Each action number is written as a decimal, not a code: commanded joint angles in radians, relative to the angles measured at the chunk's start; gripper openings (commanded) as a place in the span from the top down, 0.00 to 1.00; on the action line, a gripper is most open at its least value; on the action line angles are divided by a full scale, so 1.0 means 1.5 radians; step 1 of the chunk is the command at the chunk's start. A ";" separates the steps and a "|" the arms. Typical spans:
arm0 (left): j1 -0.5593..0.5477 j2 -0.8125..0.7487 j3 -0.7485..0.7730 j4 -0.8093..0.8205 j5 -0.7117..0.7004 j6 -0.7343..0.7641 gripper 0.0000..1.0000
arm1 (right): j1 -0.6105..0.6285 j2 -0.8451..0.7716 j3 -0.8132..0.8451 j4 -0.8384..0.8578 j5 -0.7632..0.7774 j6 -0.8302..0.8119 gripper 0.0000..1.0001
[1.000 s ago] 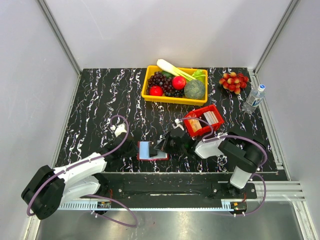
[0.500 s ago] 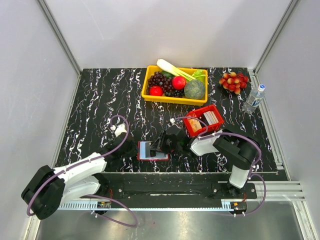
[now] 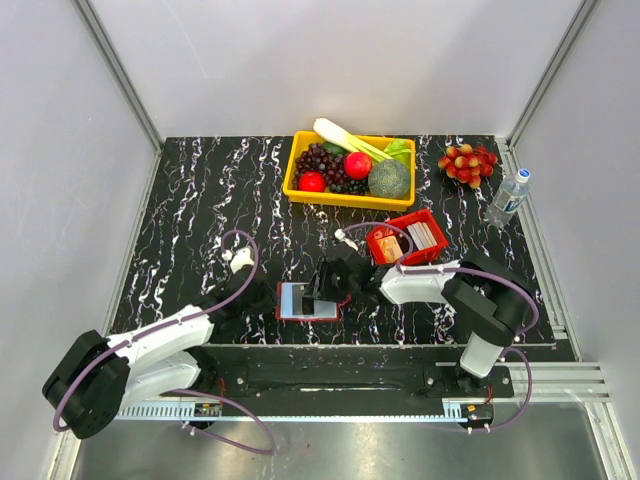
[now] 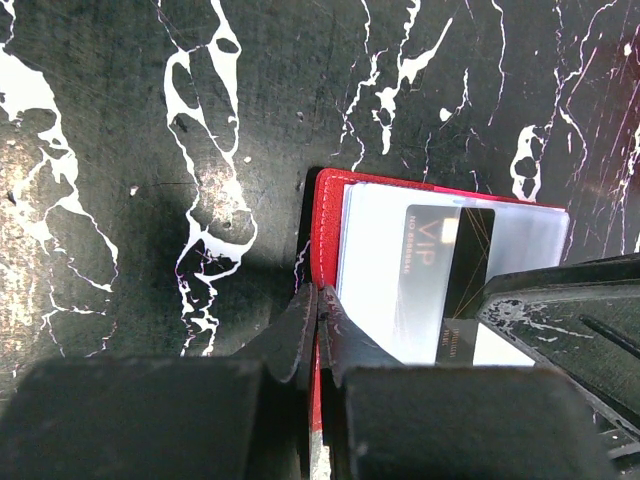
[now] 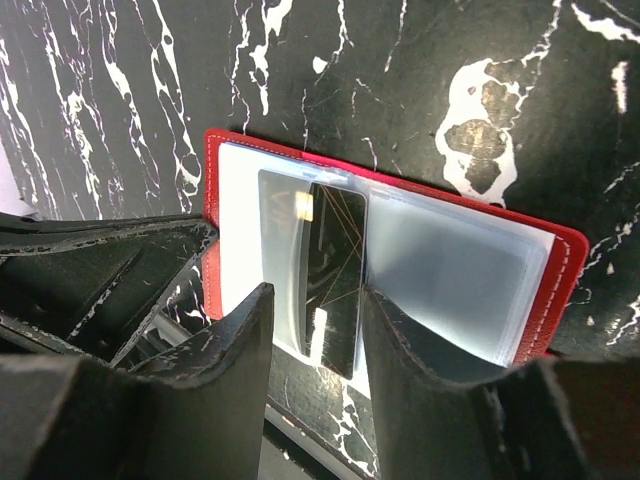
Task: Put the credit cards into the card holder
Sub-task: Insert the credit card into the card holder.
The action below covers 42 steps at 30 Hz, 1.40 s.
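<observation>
The card holder [image 3: 300,300] lies open near the table's front edge, red outside [image 5: 566,270] with pale sleeves inside. My left gripper [image 4: 318,302] is shut on its red left edge [image 4: 327,215], also seen from above [image 3: 274,300]. A black credit card [image 5: 338,270] lies partly tucked in a clear sleeve, its gold "VIP" print showing [image 4: 447,265]. My right gripper [image 5: 315,300] stands open with a finger on either side of that card, not pinching it; from above it sits just right of the holder [image 3: 328,285]. More credit cards, tan-orange [image 3: 388,248] and whitish [image 3: 425,236], stand in the red tray [image 3: 432,256].
A yellow basket [image 3: 300,190] of fruit and vegetables stands at the back middle. A bunch of red fruit [image 3: 468,162] and a water bottle [image 3: 508,197] are at the back right. The table's front edge runs just below the card holder.
My right gripper has opened and let go of the black card, which stays in the holder's sleeve. The right arm shifted slightly left. The left gripper kept its hold.
</observation>
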 commanded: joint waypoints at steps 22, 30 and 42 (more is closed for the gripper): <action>0.000 -0.030 0.014 0.020 0.004 0.008 1.00 | 0.052 -0.008 0.092 -0.116 0.113 -0.073 0.50; 0.000 -0.033 0.012 0.020 0.001 0.009 1.00 | 0.047 0.004 0.082 -0.127 0.101 -0.063 0.49; 0.000 -0.033 0.012 0.021 0.003 0.007 1.00 | 0.048 0.052 0.103 -0.070 0.046 -0.051 0.50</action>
